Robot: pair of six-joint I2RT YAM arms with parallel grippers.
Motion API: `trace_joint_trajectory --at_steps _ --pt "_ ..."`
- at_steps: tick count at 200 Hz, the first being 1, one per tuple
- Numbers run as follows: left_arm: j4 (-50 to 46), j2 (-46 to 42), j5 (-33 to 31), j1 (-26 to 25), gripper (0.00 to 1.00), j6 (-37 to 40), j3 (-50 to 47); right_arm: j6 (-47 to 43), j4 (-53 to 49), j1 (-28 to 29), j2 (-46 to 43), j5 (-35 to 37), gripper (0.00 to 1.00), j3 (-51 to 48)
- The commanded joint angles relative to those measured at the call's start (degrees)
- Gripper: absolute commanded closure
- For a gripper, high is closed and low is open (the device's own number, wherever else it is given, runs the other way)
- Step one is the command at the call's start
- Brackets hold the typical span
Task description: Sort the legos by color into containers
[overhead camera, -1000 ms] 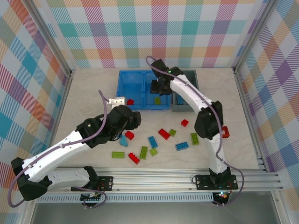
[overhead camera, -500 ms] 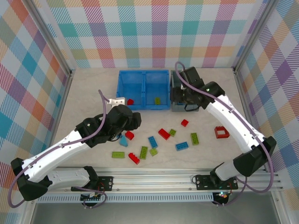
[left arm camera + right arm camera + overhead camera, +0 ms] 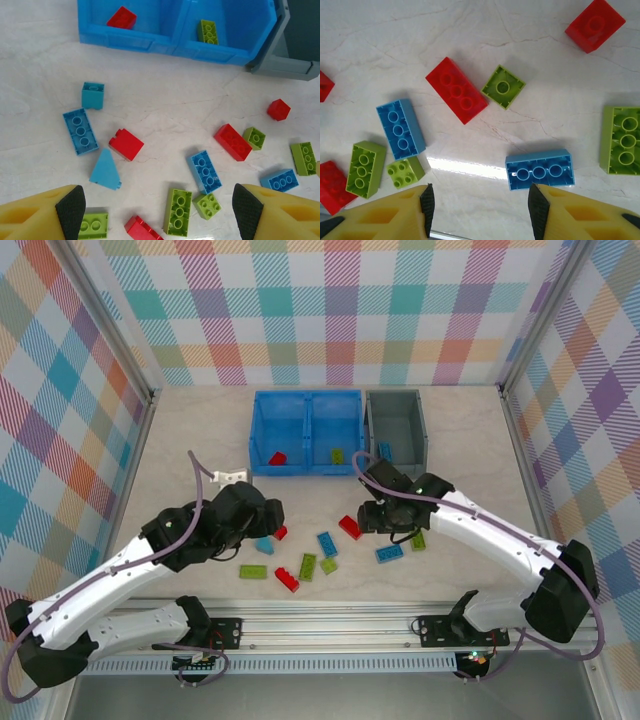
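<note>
1. From above, the blue bin (image 3: 256, 435) sits at the far side of the surface (image 3: 200, 440). The grey bin (image 3: 421, 435) is right beside it.
   - A red lego (image 3: 278, 457) lies in the blue bin's left part and a green lego (image 3: 339, 454) lies in its right part. A blue lego (image 3: 385, 450) lies in the grey bin.
   - The other legos lie loose on the surface, nearer the arms.
   - The left tool (image 3: 262, 517) hangs over the left side of the pile. The right tool (image 3: 375, 517) hangs over the right side.
   - The two arms are near each other. They could bump if both go for the middle.

2. From the left wrist, the left tool (image 3: 159, 209) is spread wide and holds nothing.
   - A long green lego (image 3: 177, 212) lies under it, with a small green lego (image 3: 207, 206) just beside it.
   - The tool could pinch both at once or push one away.
   - A light blue wedge (image 3: 105, 170) lies near. Its slanted sides look slippery to grab.

3. From the right wrist, the right tool (image 3: 479, 202) is partly open and holds nothing too.
   - A blue brick (image 3: 540, 171) lies right by one finger (image 3: 555, 210). The finger could land on top of it and shove it.
   - A long red lego (image 3: 456, 90) and a square green lego (image 3: 503, 87) lie very close together. Grabbing one could drag the other into the wrong bin.
</note>
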Motion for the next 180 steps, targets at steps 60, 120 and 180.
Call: trace_joint_trajectory --at_steps 60,120,180 --pt "18.33 4.19 18.1 -0.06 0.2 4.0 -8.36 31.21 1.3 0.41 -6.94 1.08 0.28 -12.97" --pt "20.91 6.57 17.84 -0.69 0.2 5.5 -7.63 44.43 9.31 -7.27 0.72 -7.73 0.2 -17.23" --pt "20.9 6.81 17.75 -0.84 0.2 5.83 -7.23 48.33 17.19 -9.6 4.79 -10.86 0.24 -23.15"
